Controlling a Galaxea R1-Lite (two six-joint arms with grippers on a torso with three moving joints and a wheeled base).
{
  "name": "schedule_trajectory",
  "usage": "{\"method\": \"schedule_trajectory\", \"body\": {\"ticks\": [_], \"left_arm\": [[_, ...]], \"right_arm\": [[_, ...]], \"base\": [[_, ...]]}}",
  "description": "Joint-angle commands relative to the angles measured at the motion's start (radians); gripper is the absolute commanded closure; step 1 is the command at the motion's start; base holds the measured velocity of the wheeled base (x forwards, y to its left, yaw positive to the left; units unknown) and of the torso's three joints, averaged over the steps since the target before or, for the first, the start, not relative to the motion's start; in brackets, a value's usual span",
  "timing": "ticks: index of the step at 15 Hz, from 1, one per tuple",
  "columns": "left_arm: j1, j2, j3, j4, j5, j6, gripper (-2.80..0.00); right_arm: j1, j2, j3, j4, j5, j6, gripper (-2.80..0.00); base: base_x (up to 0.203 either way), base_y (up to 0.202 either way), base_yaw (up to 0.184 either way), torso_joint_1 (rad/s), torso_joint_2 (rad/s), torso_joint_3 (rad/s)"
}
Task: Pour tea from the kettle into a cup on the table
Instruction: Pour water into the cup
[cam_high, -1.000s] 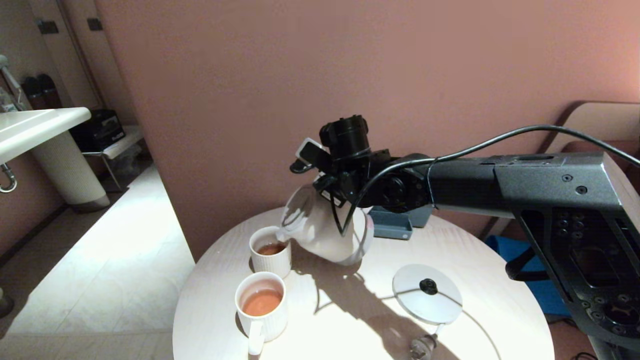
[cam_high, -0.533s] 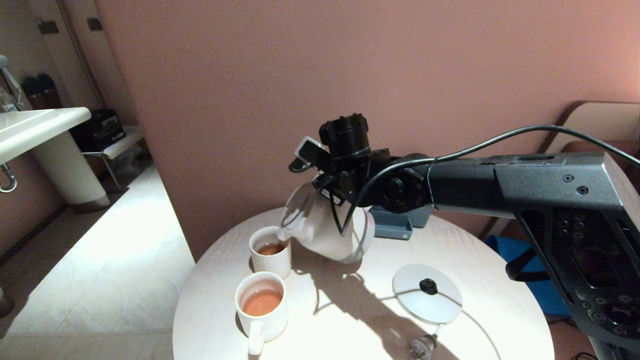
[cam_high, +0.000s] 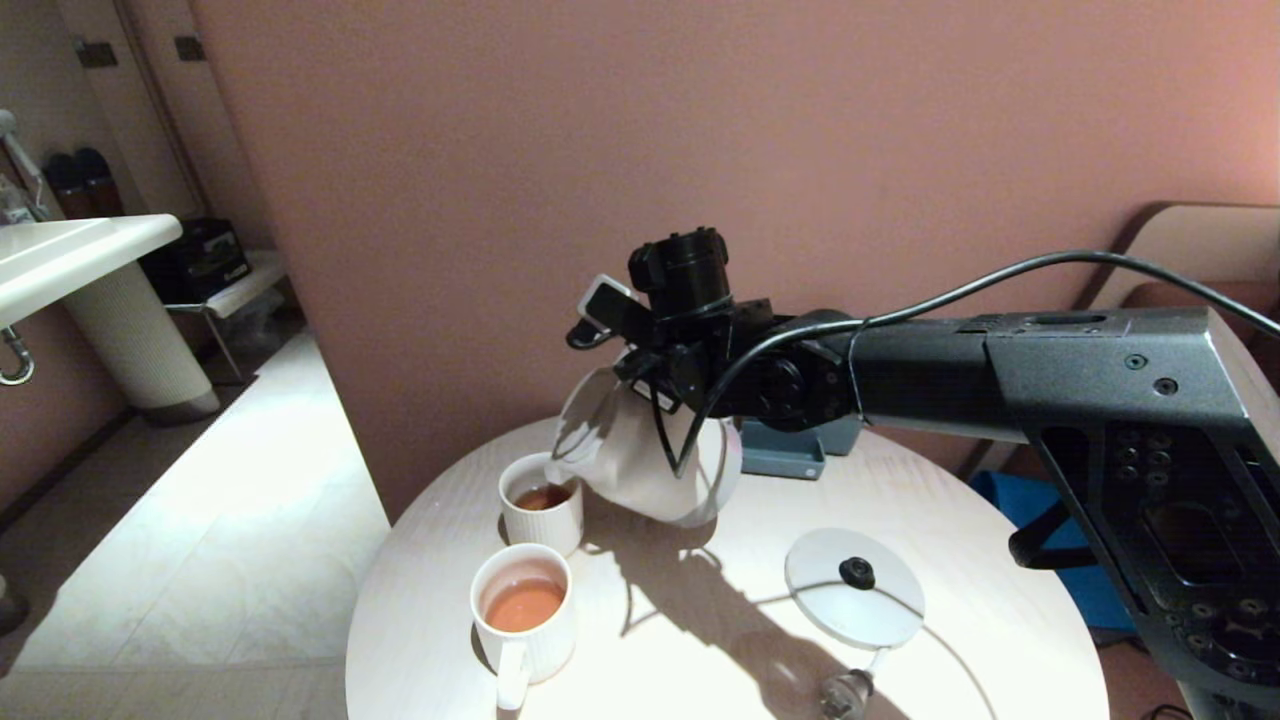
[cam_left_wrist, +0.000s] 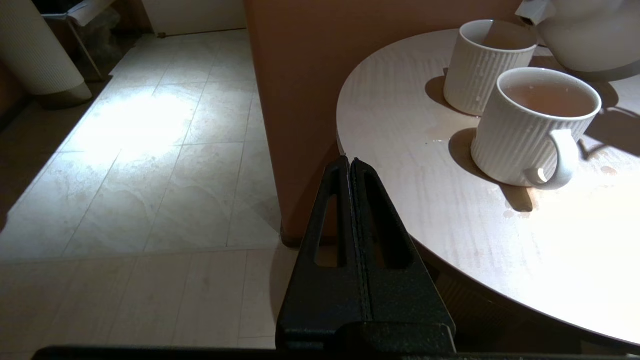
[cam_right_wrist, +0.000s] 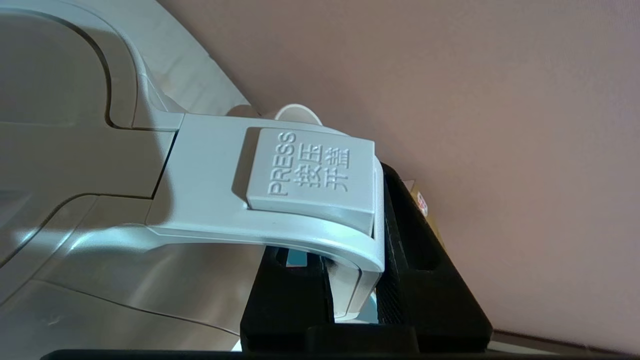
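Standing against a pink wall (cam_high: 500, 200), round table (cam_high: 700, 640), tiled floor (cam_high: 200, 560)

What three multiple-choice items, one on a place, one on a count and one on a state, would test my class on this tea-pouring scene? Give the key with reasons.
1. Where is the kettle's spout?
A. Over the far cup
B. Over the near cup
C. Over the round base

2. How many cups stand on the table?
A. One
B. Two
C. Three

3. What is the right gripper doing?
A. Hanging open
B. Gripping a cup
C. Clamped on the kettle's handle

Key:
1 A: the tilted kettle has its spout at the rim of the far cup.
2 B: besides that one, only the near cup stands on the table.
3 C: the right gripper pinches the handle.
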Motion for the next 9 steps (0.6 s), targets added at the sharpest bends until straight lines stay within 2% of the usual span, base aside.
{"method": "schedule_trajectory", "body": {"ticks": [1, 9], "left_arm": [[0.000, 0.001, 0.000, -0.001, 0.001, 0.001, 0.00], [0.000, 0.001, 0.000, 0.000, 0.001, -0.001, 0.00]], "right_arm": [[0.006, -0.002, 0.000, -0.004, -0.005, -0.009, 0.00], [0.026, -0.013, 0.000, -0.024, -0.032, -0.072, 0.00]], "base": [[0.000, 0.000, 0.000, 0.000, 0.00, 0.000], [0.000, 0.000, 0.000, 0.000, 0.00, 0.000]]}}
